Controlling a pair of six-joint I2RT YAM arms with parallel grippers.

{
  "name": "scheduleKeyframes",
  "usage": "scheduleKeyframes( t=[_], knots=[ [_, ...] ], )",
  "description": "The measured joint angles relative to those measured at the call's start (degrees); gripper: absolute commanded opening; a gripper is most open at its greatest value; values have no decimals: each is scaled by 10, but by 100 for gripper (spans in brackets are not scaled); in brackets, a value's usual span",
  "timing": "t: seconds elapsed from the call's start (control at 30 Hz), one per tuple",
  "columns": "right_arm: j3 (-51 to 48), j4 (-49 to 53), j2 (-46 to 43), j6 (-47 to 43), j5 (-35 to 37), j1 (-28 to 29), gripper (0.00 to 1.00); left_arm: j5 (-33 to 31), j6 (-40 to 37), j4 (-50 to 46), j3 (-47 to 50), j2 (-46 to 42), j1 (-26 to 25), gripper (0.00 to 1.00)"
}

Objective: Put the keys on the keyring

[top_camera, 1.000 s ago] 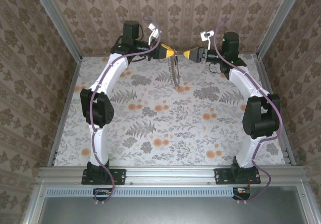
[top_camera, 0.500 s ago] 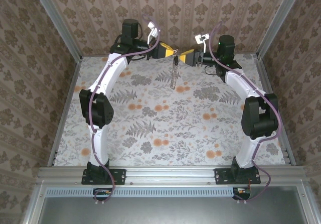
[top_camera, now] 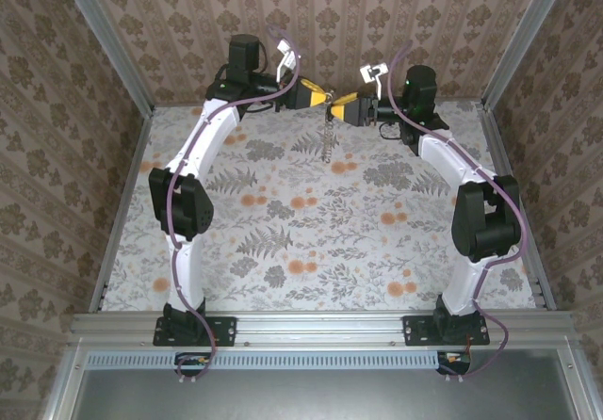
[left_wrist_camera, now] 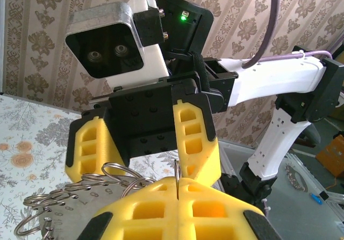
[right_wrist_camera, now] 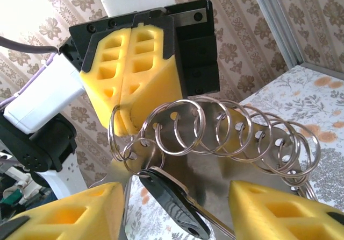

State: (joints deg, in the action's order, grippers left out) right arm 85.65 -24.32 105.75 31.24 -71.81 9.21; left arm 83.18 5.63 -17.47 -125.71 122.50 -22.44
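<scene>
The keyring point(right_wrist_camera: 252, 138) is a flat metal plate with several silver split rings along its edge. High over the table's far side it hangs edge-on point(top_camera: 328, 137). My left gripper point(top_camera: 318, 97) is shut on one ring, which is pinched between its yellow fingertips point(left_wrist_camera: 177, 180). The key point(right_wrist_camera: 173, 201), black-headed with a silver blade, dangles from a small ring point(right_wrist_camera: 141, 149) on the plate. My right gripper point(right_wrist_camera: 177, 218) is open. Its yellow fingers point(right_wrist_camera: 64, 213) stand either side of the key and plate without touching them. It faces the left gripper point(right_wrist_camera: 134, 73) closely.
The floral tabletop point(top_camera: 311, 241) lies well below both grippers. Patterned walls point(top_camera: 377, 15) with metal corner posts close in the back and sides. The right arm's white links and purple cable point(left_wrist_camera: 279, 78) fill the space behind its gripper.
My right gripper has moved left until it almost meets the left one, and its jaws have narrowed a little. The hanging keyring has turned from broadside to edge-on. The left arm held still.
</scene>
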Motion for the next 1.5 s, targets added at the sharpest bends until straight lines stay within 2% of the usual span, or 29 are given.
scheduleKeyframes(
  t=[0.17, 0.53, 1.5],
  knots=[
    [0, -7, 0, 5, -11, 5, 29, 0, 0, 0, -1, 0, 0, 0],
    [0, -12, 0, 7, -20, 6, 0, -1, 0, 0, -1, 0, 0, 0],
    [14, -4, 5, 11, -6, 28, 0, -16, 0, 10, 12, -14, -4, 0]
  ],
)
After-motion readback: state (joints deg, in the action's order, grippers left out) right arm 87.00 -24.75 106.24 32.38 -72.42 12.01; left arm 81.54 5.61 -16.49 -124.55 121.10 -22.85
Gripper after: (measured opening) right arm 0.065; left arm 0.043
